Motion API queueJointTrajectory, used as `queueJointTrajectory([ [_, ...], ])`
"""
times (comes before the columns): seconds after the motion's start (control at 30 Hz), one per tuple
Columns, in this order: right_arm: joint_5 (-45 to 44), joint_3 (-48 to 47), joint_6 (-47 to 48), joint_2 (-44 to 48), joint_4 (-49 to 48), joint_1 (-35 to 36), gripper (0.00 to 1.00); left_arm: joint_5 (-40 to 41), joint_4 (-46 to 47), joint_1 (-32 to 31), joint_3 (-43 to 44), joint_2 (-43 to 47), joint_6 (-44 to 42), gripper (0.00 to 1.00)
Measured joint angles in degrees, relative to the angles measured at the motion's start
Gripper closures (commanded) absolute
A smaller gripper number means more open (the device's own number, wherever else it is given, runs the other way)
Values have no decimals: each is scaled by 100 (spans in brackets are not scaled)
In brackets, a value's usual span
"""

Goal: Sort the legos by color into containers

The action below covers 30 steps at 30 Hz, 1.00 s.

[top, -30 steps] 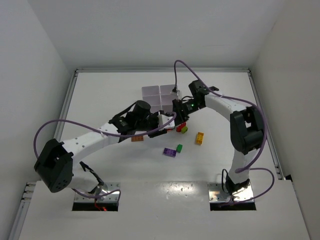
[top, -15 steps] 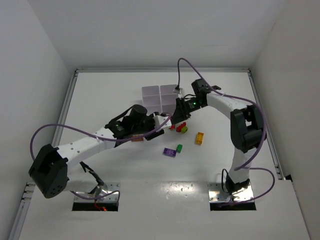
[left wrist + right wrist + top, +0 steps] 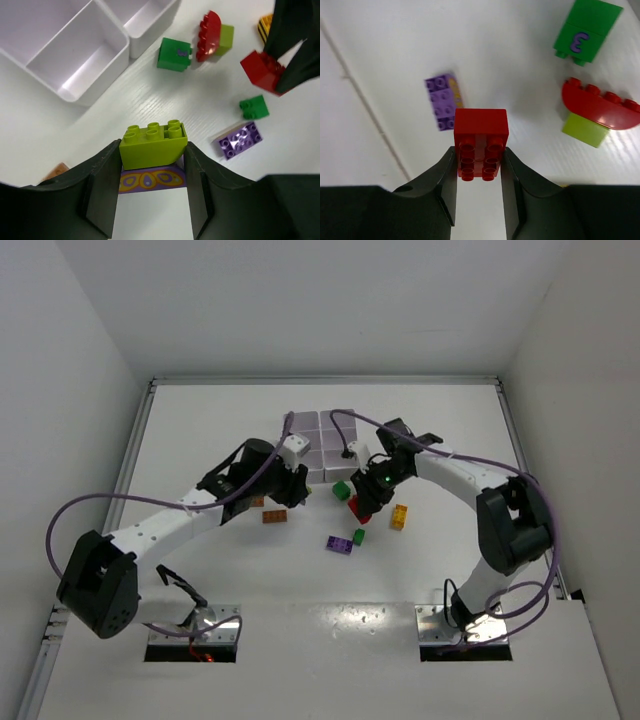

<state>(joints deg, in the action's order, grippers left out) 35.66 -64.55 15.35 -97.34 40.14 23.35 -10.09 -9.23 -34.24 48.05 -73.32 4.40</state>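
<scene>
Arms outstretched; left pincer [image 3: 152,167] tight on lime brick [image 3: 153,146], right pincer [image 3: 479,167] tight on red brick [image 3: 481,131].

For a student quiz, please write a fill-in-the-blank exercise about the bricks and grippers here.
The left gripper is shut on a studded plastic brick coloured ____.
The right gripper is shut on an eight-stud plastic brick coloured ____.
The larger loose green plastic brick bears the purple numeral ____.
Missing words: lime-green; red; 3.
</scene>
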Motion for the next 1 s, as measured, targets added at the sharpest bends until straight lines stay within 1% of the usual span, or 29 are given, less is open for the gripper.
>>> queueJointTrajectory([
  [0.03,-216,66,15,24,-114,55,76,-39,13,101,9,-48,251,100],
  [0.07,-422,129,24,37,-212,94,72,-87,57,221,11,-98,533,100],
  [0.13,-817,249,35,44,-391,144,69,-188,96,415,11,-195,1025,100],
  [0.17,-1012,293,33,44,-498,160,66,-236,111,509,11,-243,1266,100],
  [0.2,-1119,348,31,44,-551,170,58,-295,131,588,13,-289,1556,100],
  [0.33,-1534,562,7,116,-841,223,57,-358,177,765,92,-516,2179,100],
  [0.43,-1705,688,4,267,-986,297,52,-374,205,787,138,-605,2581,100],
  [0.47,-1755,745,2,354,-1047,326,49,-382,208,787,166,-634,2671,100],
  [0.63,-1908,1038,122,896,-1397,498,49,-409,197,822,378,-800,3016,100],
  [0.8,-2087,1707,835,1880,-2218,839,49,-680,20,992,815,-1054,3108,100],
  [0.97,-2280,2588,2033,2732,-3630,1266,49,-911,-385,1049,1499,-1482,3058,100],
  [1.0,-2341,2841,2369,2828,-4131,1381,49,-949,-452,1049,1602,-1561,3051,100],
])
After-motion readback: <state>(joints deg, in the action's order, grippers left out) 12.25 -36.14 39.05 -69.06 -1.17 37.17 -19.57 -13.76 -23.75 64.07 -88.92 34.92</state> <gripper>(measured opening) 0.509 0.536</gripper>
